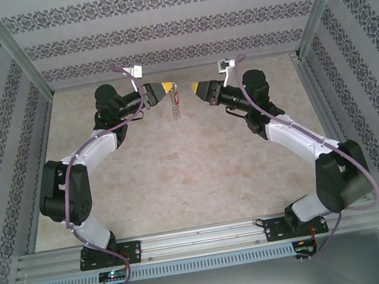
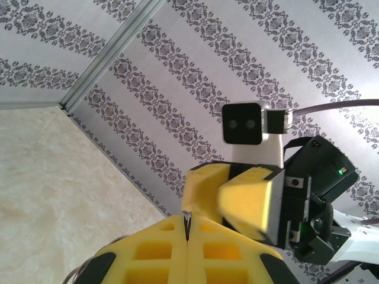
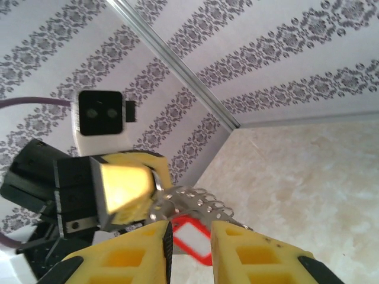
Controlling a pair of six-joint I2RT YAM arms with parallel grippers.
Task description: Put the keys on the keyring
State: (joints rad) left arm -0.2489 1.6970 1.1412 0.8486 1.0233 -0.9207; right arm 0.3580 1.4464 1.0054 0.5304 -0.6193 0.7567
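Clamping keyring [image 3: 190, 204] in L gripper [image 2: 187, 225], R gripper [image 3: 190, 229] narrow gap, keys [image 3: 192, 241] hanging nearby

A: What sort of place was that?
B: A lab test cell. Aluminium frame posts [image 1: 13, 50] boxed in a marbled counter [image 1: 195, 177], with patterned panels [image 1: 171, 16] as walls left, right and far.
A: Anything else?
B: The left arm [image 1: 74, 181] and right arm [image 1: 307, 140] were bolted to a metal rail [image 1: 204, 237] at the near edge.

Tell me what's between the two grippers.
The keyring, held by the left gripper, and the red-tagged keys beside it, in the right wrist view.
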